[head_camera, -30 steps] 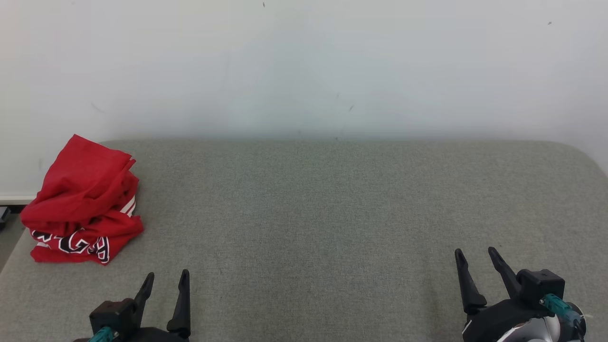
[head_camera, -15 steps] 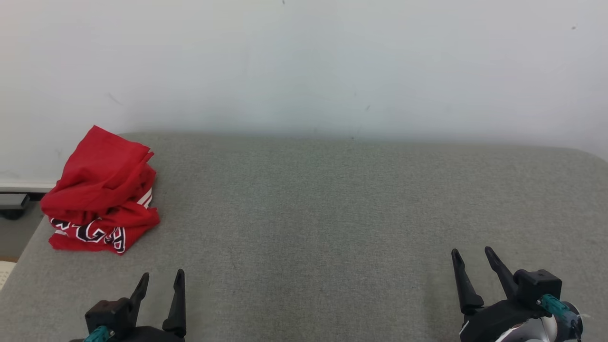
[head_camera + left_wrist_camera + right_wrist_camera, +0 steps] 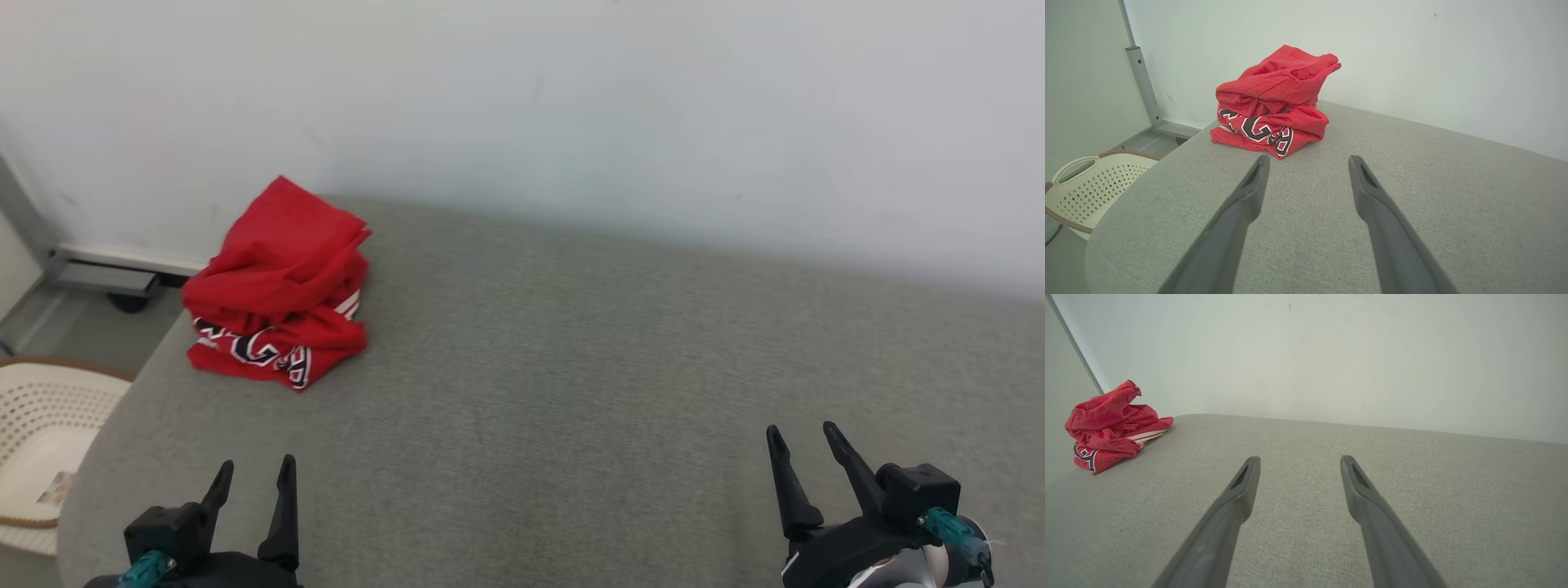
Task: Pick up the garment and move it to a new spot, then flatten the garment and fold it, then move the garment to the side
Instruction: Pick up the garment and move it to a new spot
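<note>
One second on, the head camera has swung left, so a basket (image 3: 49, 408) now shows beside the cushion (image 3: 571, 367); the garment (image 3: 277, 286) lies crumpled at its far left corner. Near the front edge the left gripper (image 3: 257, 461) and right gripper (image 3: 798, 427) hover, fingers spread wide, holding nothing.

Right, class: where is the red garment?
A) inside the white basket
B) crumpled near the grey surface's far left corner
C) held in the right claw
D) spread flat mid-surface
B: the garment sits bunched up by the far left corner of the surface, apart from the left claw and right claw, both open.
</note>
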Available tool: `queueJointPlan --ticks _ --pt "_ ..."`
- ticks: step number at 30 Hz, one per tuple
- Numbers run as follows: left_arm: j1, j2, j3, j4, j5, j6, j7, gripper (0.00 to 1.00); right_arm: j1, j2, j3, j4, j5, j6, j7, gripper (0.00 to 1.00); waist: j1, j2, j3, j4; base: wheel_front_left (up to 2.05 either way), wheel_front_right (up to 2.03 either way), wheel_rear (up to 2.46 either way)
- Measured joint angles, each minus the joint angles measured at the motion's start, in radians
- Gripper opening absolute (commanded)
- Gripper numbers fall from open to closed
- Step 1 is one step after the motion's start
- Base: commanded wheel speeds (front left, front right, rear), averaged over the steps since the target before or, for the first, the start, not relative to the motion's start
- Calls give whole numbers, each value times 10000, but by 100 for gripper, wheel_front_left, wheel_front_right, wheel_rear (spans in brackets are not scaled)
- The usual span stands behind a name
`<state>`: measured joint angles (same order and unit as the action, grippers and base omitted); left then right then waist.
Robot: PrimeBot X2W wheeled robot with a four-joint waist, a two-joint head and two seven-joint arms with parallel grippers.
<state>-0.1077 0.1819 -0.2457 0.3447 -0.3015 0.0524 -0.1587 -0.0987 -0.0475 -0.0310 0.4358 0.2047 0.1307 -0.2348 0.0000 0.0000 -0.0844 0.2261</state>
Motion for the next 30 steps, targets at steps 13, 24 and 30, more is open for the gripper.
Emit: queueJointPlan --ticks 13,24,30 --pt "115 351 25 -407 -88 105 326 100 -40 4 265 165 236 0 -121 100 0 0 -12 1542 0 0 0" --pt "112 433 -142 -487 -159 84 560 100 -87 4 316 221 259 0 -201 100 0 0 13 2011 0 0 0" --pt "-309 464 -265 -299 -282 -98 1089 100 -131 4 337 207 309 0 -207 100 0 0 118 1989 0 0 0"
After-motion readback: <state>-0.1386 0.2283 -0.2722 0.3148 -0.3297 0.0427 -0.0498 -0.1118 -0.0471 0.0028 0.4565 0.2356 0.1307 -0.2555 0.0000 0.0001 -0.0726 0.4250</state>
